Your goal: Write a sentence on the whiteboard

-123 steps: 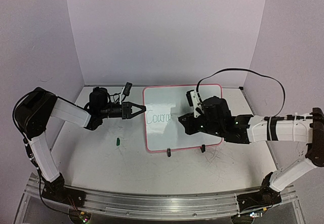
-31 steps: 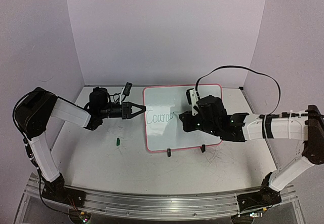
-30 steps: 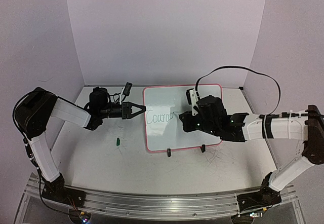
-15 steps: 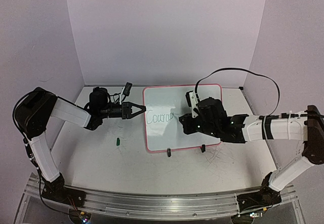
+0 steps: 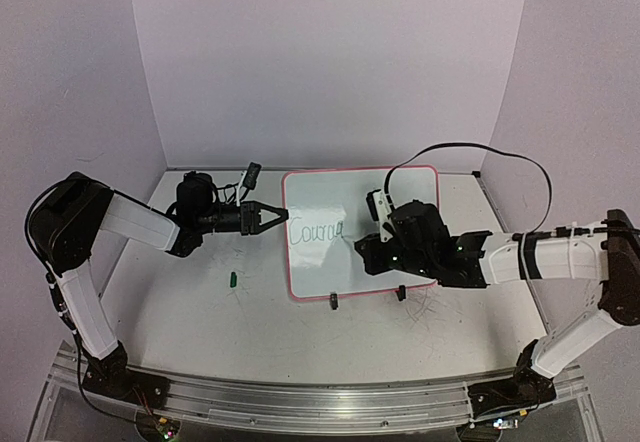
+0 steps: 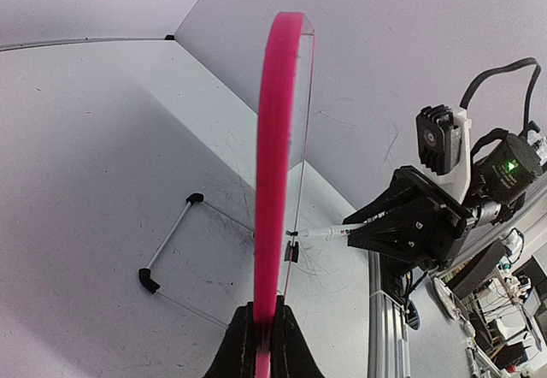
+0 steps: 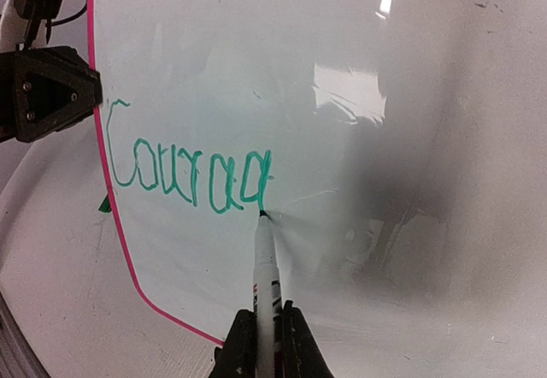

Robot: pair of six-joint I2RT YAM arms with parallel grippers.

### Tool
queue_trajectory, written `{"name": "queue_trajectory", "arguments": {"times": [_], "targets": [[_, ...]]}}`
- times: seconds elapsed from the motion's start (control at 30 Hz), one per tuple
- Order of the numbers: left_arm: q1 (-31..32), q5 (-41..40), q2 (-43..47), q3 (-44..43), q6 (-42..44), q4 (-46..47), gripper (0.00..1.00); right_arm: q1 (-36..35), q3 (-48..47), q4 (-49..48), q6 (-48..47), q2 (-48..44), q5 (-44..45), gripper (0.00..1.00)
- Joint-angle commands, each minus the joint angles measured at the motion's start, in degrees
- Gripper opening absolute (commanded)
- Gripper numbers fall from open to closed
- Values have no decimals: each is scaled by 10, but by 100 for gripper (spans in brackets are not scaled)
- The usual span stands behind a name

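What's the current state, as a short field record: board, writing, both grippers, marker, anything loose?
whiteboard: standing, pink frame
sentence: green, reads "Coura" plus an unfinished letter
left gripper: shut on the whiteboard's left edge
right gripper: shut on the marker
marker: tip on the whiteboard just under the last letter
loose item: small green object on the table, left of the whiteboard, likely the marker's cap
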State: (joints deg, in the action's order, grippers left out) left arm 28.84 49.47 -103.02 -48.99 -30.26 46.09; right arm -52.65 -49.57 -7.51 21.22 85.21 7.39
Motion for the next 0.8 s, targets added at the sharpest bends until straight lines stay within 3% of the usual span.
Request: {"name": "queue_trajectory", "arguments": {"times": [0.0,0.57,0.77], "targets": [[10,28,25,-8,-3,10,0,-2,17,29,12,-11,12,0],[11,27,28,-6,-3,10,0,-13,-28,-3,12,34,6,0],[11,27,30,-4,-3,11,0,-9,-3,-12,5,-28,0,0]]}}
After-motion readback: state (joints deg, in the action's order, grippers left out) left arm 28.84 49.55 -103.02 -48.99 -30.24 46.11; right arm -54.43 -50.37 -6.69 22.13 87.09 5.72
